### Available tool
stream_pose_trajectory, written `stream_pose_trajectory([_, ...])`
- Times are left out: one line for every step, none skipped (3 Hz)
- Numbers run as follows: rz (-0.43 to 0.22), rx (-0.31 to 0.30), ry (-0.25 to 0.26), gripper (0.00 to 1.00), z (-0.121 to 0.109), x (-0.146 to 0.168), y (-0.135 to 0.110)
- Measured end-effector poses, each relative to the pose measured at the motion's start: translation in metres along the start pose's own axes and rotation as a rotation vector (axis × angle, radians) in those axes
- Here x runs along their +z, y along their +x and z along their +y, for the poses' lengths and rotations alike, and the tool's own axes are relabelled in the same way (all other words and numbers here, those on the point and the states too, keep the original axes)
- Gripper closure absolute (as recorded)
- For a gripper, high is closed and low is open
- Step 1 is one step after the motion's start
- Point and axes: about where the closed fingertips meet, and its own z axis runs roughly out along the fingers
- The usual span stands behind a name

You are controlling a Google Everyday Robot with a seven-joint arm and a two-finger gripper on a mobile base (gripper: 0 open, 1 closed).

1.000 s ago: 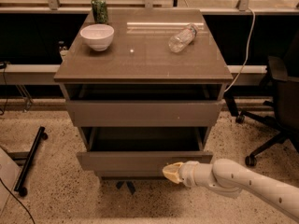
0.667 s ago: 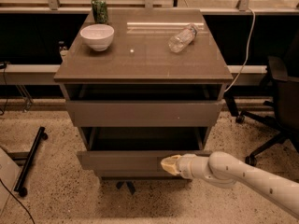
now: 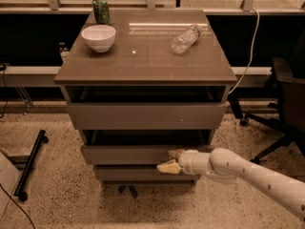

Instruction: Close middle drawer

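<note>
The middle drawer [image 3: 126, 155] is the slim grey-brown face panel under the taller top drawer face [image 3: 143, 116]. It stands slightly out from the cabinet, with a dark gap above it. My gripper [image 3: 171, 160] comes in from the right on a white arm and sits against the right part of the drawer's face. Its yellowish fingertips [image 3: 167, 167] are spread apart, and it holds nothing. One fingertip is at the panel's top edge and the other at its lower edge.
The top drawer is also pulled out a little. A white bowl [image 3: 98, 36], a green can [image 3: 100, 9] and a lying plastic bottle [image 3: 185, 38] are on the cabinet top. An office chair [image 3: 286, 104] stands at the right and a black stand leg [image 3: 29, 163] at the left.
The middle drawer has slid back into the cabinet and the dark gap above it has shrunk. My gripper has moved forward with it, against its face.
</note>
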Motion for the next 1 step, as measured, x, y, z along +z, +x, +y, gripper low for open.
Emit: stream_pose_trajectory([0.000,0.000,-0.002,0.00,0.0008,0.0012,-0.0003])
